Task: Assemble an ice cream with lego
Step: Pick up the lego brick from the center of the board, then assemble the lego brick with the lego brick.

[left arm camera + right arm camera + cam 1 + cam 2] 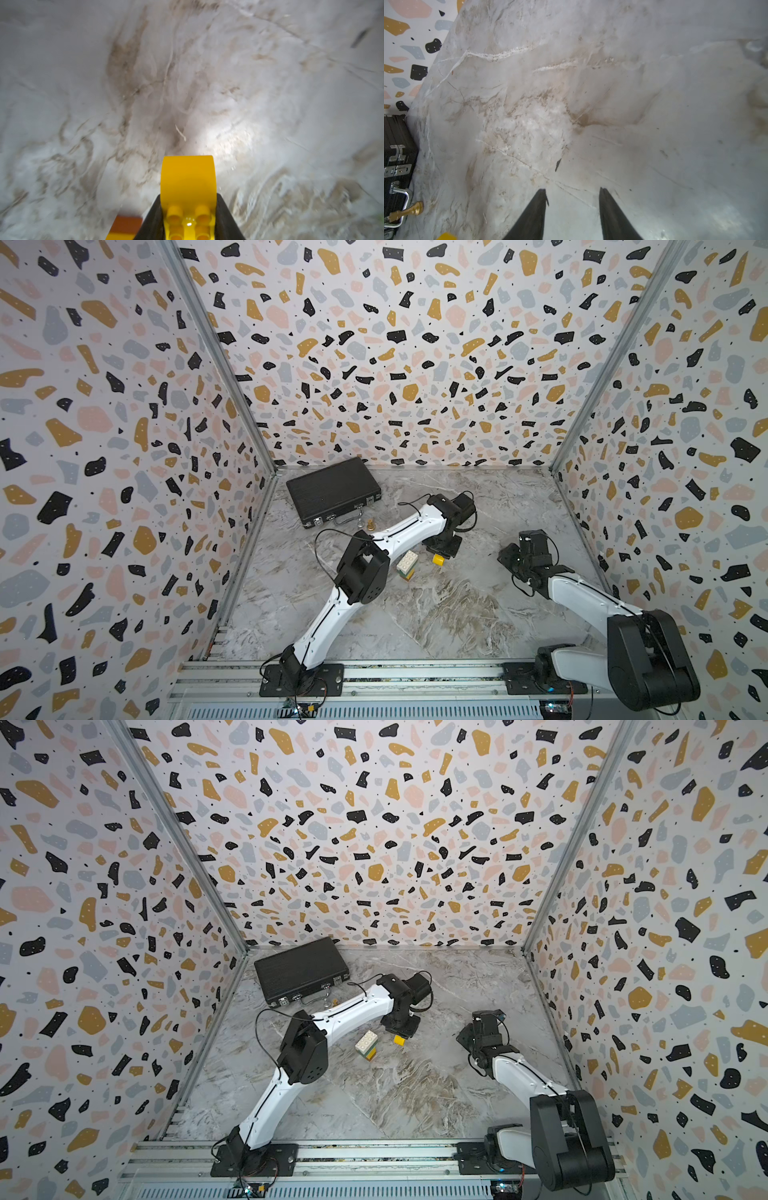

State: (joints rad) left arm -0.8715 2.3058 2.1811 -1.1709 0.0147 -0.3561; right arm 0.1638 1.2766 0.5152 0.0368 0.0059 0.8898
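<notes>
A small stack of lego (406,565) (366,1045) stands mid-table, with a white studded brick uppermost and green, yellow and orange-brown layers under it. Just right of it my left gripper (441,552) (402,1032) is shut on a yellow half-round brick (438,559) (400,1040). In the left wrist view that brick (188,180) fills the gap between the black fingers (152,220), studs facing the camera, and the stack's orange-brown edge (126,225) shows beside it. My right gripper (572,192) (509,558) hangs open over bare table, well to the right, holding nothing.
A shut black case (333,491) (396,158) lies at the back left, with a small gold figurine (370,525) (406,212) in front of its handle. Patterned walls enclose three sides. The left arm's forearm (409,526) crosses above the area left of the stack.
</notes>
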